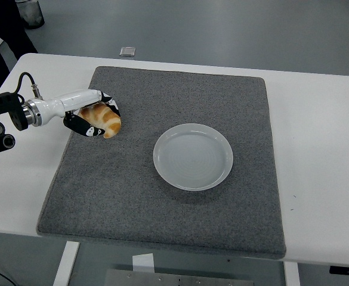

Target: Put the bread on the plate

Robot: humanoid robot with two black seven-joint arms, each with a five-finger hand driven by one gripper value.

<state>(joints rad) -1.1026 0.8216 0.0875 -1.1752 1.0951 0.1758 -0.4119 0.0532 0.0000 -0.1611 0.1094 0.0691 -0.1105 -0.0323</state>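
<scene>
One left hand (89,119) — fingers curled around one bread (102,119); one plate (192,156) apart, empty.

The left arm (1,119) is showing black housings with round screw fittings, a silver ring, a looping black cable, and a white forearm leading into the black-and-white left hand (87,116).

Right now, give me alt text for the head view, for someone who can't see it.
The robot's left hand grips a golden croissant over the left part of a grey mat on a white table. An empty white plate sits on the mat to its right. The right arm is out of view.
</scene>
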